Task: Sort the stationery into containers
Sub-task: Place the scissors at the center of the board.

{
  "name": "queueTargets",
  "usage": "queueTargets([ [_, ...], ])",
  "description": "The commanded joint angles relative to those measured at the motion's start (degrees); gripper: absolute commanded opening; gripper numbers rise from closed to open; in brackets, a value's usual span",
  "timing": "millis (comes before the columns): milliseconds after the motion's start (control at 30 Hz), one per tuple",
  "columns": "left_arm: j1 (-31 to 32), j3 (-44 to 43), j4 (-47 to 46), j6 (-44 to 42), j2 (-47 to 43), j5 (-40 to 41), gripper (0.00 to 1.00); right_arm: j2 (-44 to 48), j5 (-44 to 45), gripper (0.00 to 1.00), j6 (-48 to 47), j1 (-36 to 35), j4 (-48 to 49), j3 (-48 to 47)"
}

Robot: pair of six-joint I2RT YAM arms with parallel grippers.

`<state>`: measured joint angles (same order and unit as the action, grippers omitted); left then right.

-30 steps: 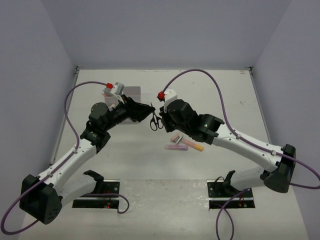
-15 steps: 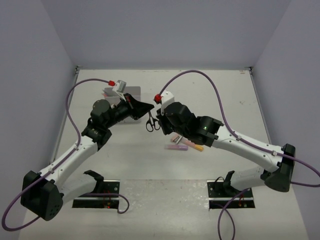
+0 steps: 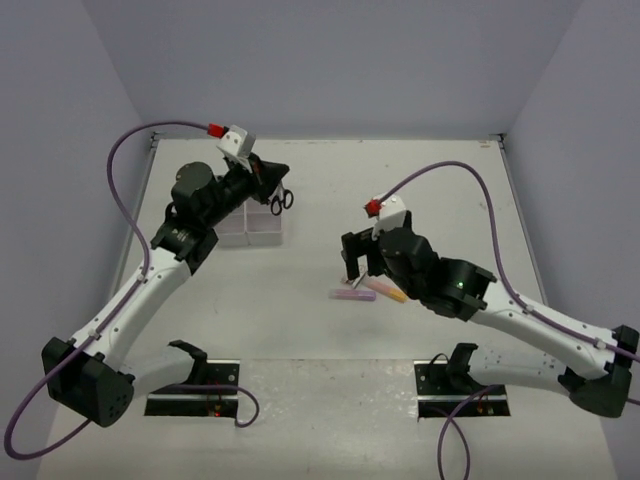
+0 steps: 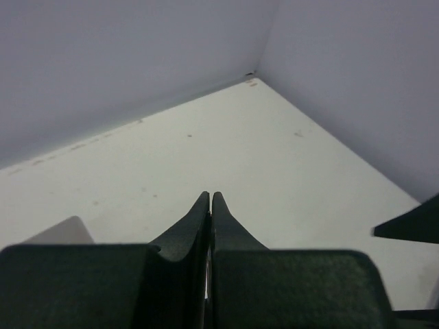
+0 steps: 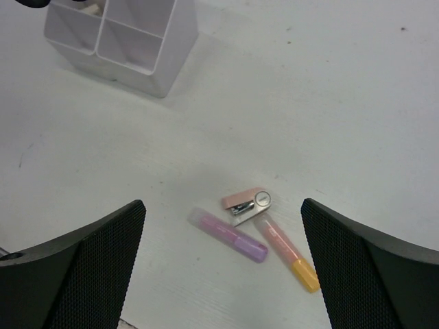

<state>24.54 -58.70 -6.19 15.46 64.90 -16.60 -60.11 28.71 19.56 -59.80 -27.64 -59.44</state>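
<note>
White table point(image 3: 450, 200) | scissors point(image 3: 283, 199) passed to left gripper point(image 3: 272, 183), clamped, at tray point(image 3: 262, 232) | right gripper point(image 3: 357, 268) now wide

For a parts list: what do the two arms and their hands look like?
Both arms have white links with black joints and bases. A purple cable loops along the left arm, another along the right arm, each ending at a red plug by a white wrist block. The left hand is black and tapered; the right hand has black, mesh-textured fingers.
</note>
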Motion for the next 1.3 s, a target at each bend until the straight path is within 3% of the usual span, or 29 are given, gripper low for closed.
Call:
queueTargets([
  [0, -9.40, 1.24, -5.62, -16.57, 5.66, -11.06, 0.00, 10.79, 4.69, 0.99, 2.51, 1.42, 1.37, 3.98],
  [133, -15.93, 2.22, -16.40, -21.45, 11.17, -24.39, 0.00, 18.58, 3.47, 0.99, 2.77, 1.44, -1.53, 6.17],
  [200, -16.26, 1.89, -16.17, -27.02, 13.22, -30.41, 0.00, 21.90, 2.88, 0.99, 2.80, 1.50, -3.08, 7.25],
  [367, -17.16, 2.45, -16.22, -37.83, 18.57, -36.00, 0.00, 26.23, 2.49, 0.99, 2.65, 1.53, -4.86, 9.31],
  [500, -17.72, 2.25, -16.44, -42.06, 21.41, -37.22, 0.00, 27.63, 2.70, 0.99, 2.26, 1.44, -6.14, 9.37],
  [900, -17.87, 0.80, -15.48, -43.88, 29.28, -39.92, 0.01, 25.73, 2.59, 0.99, 1.35, 1.52, -6.19, 8.88],
  [1100, -18.03, 0.08, -15.05, -41.62, 30.94, -36.92, 0.22, 25.22, 2.96, 0.99, 0.72, 1.50, -5.93, 8.93],
  [1267, -18.03, -0.25, -13.89, -39.78, 27.30, -36.89, 0.28, 25.30, 3.19, 0.99, 0.48, 1.53, -5.92, 9.17],
])
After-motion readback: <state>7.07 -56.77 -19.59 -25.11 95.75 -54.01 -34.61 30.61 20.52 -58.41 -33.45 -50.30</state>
